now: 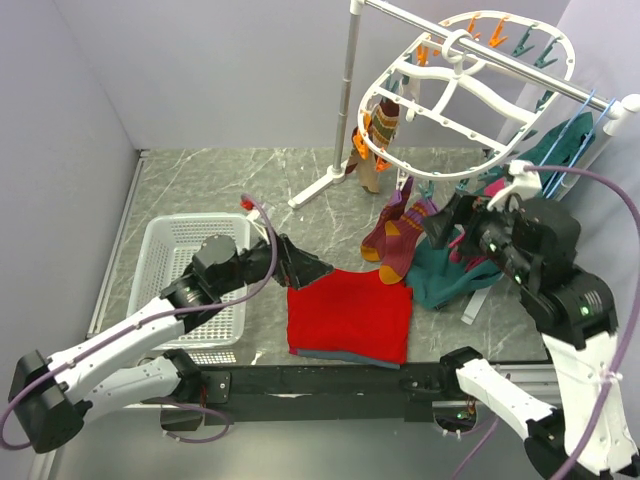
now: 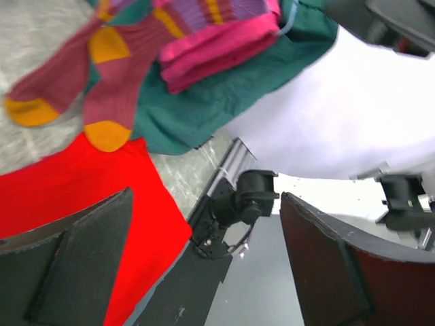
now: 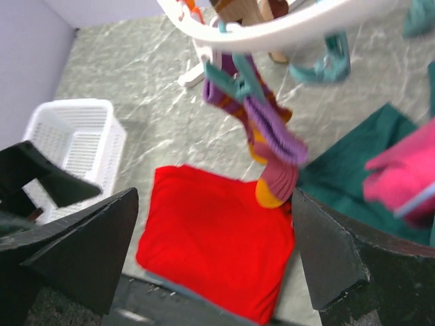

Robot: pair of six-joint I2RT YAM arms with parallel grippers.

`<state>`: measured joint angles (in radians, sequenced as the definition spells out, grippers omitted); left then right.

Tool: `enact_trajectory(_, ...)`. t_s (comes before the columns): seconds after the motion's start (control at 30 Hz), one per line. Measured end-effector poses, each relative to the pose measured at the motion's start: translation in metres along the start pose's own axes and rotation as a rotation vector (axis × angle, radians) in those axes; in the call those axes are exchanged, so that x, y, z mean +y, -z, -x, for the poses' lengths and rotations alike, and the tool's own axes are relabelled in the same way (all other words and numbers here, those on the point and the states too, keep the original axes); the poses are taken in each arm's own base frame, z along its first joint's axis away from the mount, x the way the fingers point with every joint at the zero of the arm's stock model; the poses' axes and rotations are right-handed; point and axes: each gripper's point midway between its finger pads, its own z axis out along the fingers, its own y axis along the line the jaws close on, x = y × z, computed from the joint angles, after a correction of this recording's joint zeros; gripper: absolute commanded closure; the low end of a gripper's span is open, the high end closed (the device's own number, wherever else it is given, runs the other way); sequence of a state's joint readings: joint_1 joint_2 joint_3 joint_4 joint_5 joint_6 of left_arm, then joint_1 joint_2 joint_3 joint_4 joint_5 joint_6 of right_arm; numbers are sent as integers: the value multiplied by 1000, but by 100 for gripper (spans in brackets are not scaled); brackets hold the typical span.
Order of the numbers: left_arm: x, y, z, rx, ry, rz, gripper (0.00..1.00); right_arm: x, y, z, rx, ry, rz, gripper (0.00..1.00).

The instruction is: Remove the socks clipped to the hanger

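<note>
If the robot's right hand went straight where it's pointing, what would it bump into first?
Probably the maroon-purple sock hanging from a teal clip, just ahead of the open right hand. Depth is hard to judge; if the hand slips past it, the red cloth below comes next.

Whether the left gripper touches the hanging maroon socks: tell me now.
Apart. The top view shows the left gripper, jaws open, at the corner of the red cloth, with bare table between it and the maroon socks.
</note>
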<state>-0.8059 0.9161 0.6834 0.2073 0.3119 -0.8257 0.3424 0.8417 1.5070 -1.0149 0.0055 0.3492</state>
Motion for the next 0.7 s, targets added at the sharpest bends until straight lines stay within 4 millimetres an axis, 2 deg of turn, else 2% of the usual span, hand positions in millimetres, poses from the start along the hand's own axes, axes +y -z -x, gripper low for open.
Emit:
enact_trajectory(0.07,-2,-6,-4,22,-1,-32,14,0,-10,2,1,28,-4,9)
enact_trajectory(0.27,5,-20,-24,111,8,-66,19,-10,-42,-6,-9,107,-22,10)
enact_trajectory(0.3,4,-20,-25,116,5,-74,22,-14,-49,-10,-10,119,-32,10)
enact_trajectory(0.47,-5,-22,-21,110,-27,-126,29,-29,-69,-23,-16,150,-83,7)
enact_trajectory(0.6,-11,-25,-21,113,-39,-166,30,-39,-78,-23,-50,149,-125,7)
enact_trajectory(0.7,-15,-25,-18,102,-42,-187,34,-41,-81,-22,-85,145,-132,12)
